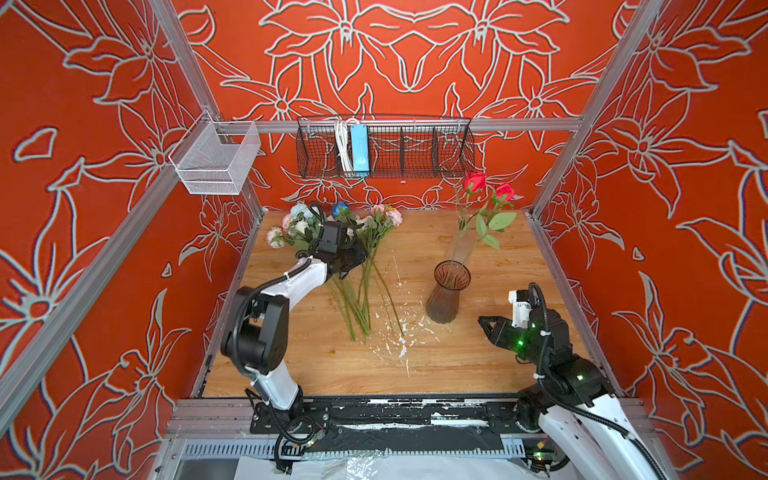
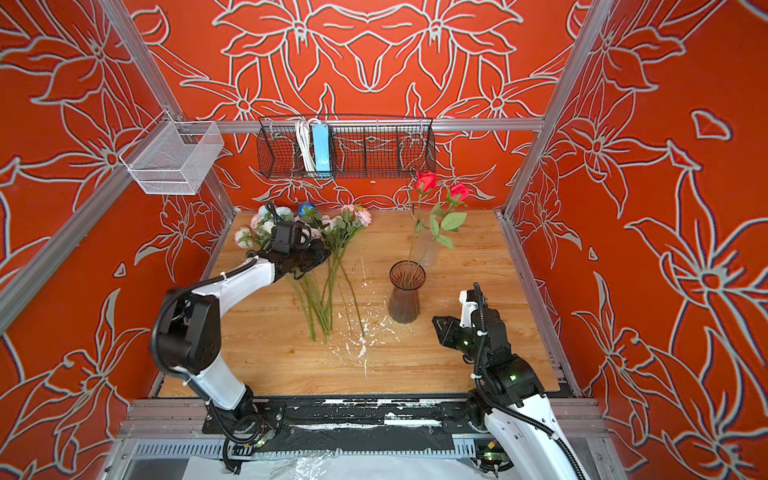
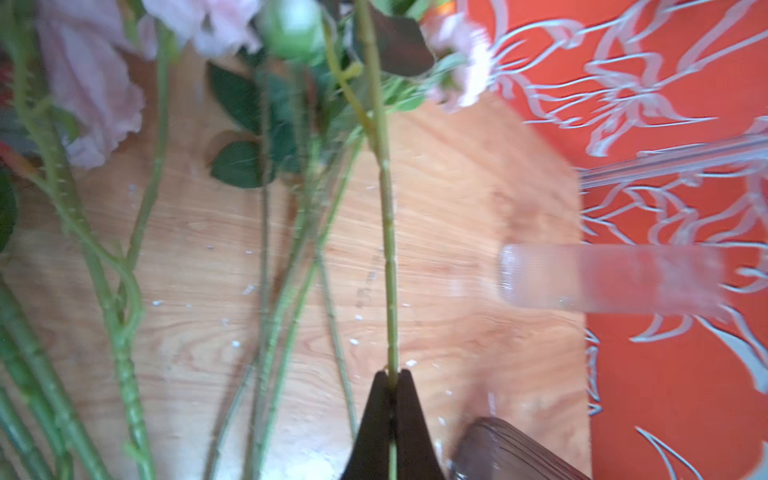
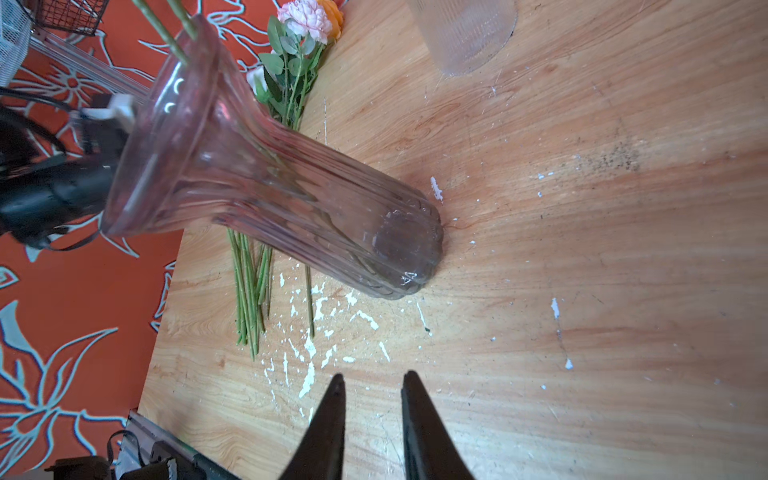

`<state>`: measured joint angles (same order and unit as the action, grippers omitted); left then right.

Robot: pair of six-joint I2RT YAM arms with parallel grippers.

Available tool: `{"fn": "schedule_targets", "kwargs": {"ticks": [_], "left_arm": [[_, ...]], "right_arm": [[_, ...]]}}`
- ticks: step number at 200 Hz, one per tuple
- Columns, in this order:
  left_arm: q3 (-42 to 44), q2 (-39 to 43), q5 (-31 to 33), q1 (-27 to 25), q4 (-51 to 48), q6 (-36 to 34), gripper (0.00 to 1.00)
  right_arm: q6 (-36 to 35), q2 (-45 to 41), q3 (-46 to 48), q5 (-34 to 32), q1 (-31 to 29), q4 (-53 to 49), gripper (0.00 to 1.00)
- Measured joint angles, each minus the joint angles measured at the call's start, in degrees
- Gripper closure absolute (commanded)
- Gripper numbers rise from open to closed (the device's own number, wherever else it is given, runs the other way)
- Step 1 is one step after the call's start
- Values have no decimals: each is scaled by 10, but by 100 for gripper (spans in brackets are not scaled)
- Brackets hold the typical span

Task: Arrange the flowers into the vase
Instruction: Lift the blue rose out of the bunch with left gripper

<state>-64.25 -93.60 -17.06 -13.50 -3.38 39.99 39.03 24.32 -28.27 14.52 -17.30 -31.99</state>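
Left wrist view: a thin green stem (image 3: 388,266) is gripped in the left jaws amid the pastel flower bunch (image 1: 376,232) on the wooden worktop (image 1: 457,365), right jaws narrowly parted, empty; a lift to the smoky glass vase (image 1: 446,297) is called for.

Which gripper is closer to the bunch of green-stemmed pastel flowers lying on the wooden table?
Left. The left gripper is over the bunch of green-stemmed pastel flowers, shut on one stem; the right gripper hangs open to the right of the ribbed smoky glass vase.
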Motion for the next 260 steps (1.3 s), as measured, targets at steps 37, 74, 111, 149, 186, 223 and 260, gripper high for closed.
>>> {"fn": "schedule_targets", "kwargs": {"ticks": [37,74,111,149,186,223,260], "left_arm": [[76,100,-1,-17,22,18,100],[125,220,0,-54,19,6,100],[127,348,2,-102,27,-30,100],[79,386,4,-141,14,-86,100],[-21,308,9,-197,-14,-176,100],[-15,263,10,-227,-24,-212,100],[20,271,0,-242,-3,-229,100]], "right_arm": [[-3,1,-45,17,0,-14,74],[-5,-5,-79,46,0,-34,69],[-11,-3,-147,83,0,-42,66],[-14,25,-220,128,0,-17,72],[-16,135,-318,180,-2,35,71],[-30,244,-432,186,-44,50,59],[-64,339,-512,150,-148,62,56]]}}
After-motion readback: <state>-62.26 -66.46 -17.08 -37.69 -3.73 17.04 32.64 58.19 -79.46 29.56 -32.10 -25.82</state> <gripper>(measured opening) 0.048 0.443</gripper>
